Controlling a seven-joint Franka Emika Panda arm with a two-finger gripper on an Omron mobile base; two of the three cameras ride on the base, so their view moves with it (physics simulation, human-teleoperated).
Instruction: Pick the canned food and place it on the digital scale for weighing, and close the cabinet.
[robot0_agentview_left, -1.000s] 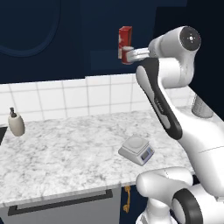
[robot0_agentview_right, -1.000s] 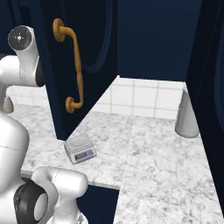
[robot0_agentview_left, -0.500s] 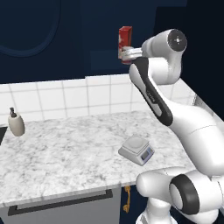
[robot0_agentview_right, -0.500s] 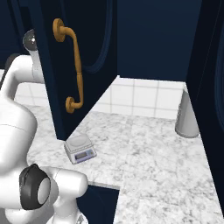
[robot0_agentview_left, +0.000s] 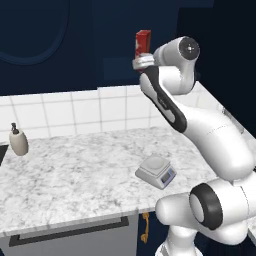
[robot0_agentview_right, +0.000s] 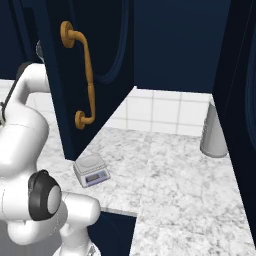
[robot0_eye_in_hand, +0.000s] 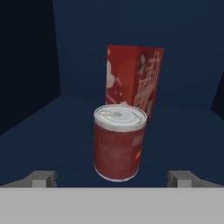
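while the end effector (robot0_eye_in_hand: 112, 178) gapes wide and empty, the canned food (robot0_eye_in_hand: 119, 142) stands just ahead, centred.

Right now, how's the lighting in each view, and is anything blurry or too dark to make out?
Hand view: dim inside the cabinet, slightly soft, yet the canned food and the red-and-white box behind it read clearly. Left base view: countertop evenly lit, digital scale sharp, cabinet above nearly black. Right base view: cabinet door dark, gold handle crisp.

Canned food (robot0_eye_in_hand: 120, 146) in cabinet (robot0_eye_in_hand: 70, 127), before box (robot0_eye_in_hand: 133, 82); scale (robot0_agentview_left: 156, 171) on counter (robot0_agentview_left: 75, 175).
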